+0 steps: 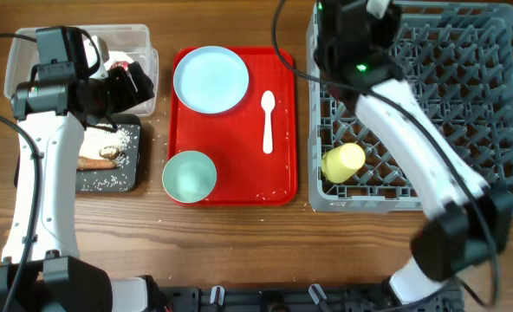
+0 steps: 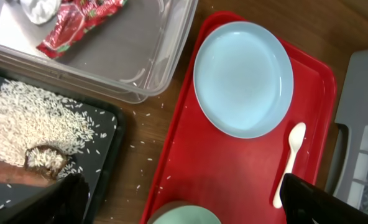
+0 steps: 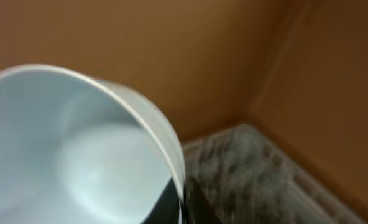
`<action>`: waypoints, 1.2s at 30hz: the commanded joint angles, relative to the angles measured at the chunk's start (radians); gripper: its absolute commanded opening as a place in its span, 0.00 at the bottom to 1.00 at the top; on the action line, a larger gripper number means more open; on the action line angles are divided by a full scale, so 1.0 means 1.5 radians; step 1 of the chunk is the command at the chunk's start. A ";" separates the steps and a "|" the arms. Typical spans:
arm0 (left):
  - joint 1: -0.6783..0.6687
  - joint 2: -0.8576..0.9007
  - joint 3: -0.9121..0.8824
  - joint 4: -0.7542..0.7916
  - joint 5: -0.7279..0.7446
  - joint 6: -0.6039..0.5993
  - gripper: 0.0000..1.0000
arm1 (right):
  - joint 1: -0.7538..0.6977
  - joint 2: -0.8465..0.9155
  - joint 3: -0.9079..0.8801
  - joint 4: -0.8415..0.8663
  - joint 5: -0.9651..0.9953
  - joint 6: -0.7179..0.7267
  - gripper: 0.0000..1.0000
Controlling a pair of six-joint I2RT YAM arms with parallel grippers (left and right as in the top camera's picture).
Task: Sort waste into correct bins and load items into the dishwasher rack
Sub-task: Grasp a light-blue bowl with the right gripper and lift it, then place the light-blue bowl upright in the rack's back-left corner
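Note:
A light blue plate [image 1: 211, 79], a white spoon [image 1: 269, 121] and a green bowl [image 1: 189, 176] lie on the red tray [image 1: 239, 186]. A yellow cup [image 1: 343, 162] lies in the grey dishwasher rack [image 1: 464, 104]. My left gripper [image 1: 133, 82] is open and empty, hovering by the clear bin. In the left wrist view its fingers [image 2: 184, 208] straddle the green bowl [image 2: 184, 214], with the plate [image 2: 243, 78] and the spoon [image 2: 289, 162] beyond. My right gripper [image 1: 347, 22] is high over the rack's far left corner. In the right wrist view it [image 3: 183, 199] pinches the rim of a pale blue bowl [image 3: 66, 155].
A clear bin [image 1: 18, 52] at the far left holds a red wrapper [image 2: 78, 22]. A black tray [image 1: 126, 178] in front of it holds rice grains and brown food scraps [image 1: 100, 156]. Loose rice lies on the wood between the trays.

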 commanded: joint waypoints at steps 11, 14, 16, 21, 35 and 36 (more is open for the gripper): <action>0.003 0.001 0.003 0.003 -0.004 0.004 1.00 | -0.045 0.257 0.003 0.205 0.042 -0.432 0.04; 0.003 0.001 0.003 0.003 -0.004 0.004 1.00 | -0.033 0.258 0.003 0.138 -0.007 -0.385 0.04; 0.003 0.001 0.003 0.003 -0.004 0.004 1.00 | -0.025 0.258 0.003 0.106 -0.021 -0.370 0.04; 0.003 0.001 0.003 0.003 -0.004 0.004 1.00 | -0.006 0.258 0.003 0.039 -0.018 -0.373 0.26; 0.003 0.001 0.003 0.003 -0.004 0.004 1.00 | 0.051 0.150 0.003 -0.045 -0.177 -0.275 0.91; 0.003 0.001 0.003 0.003 -0.004 0.004 1.00 | 0.051 0.107 0.003 -0.091 -0.263 -0.221 0.93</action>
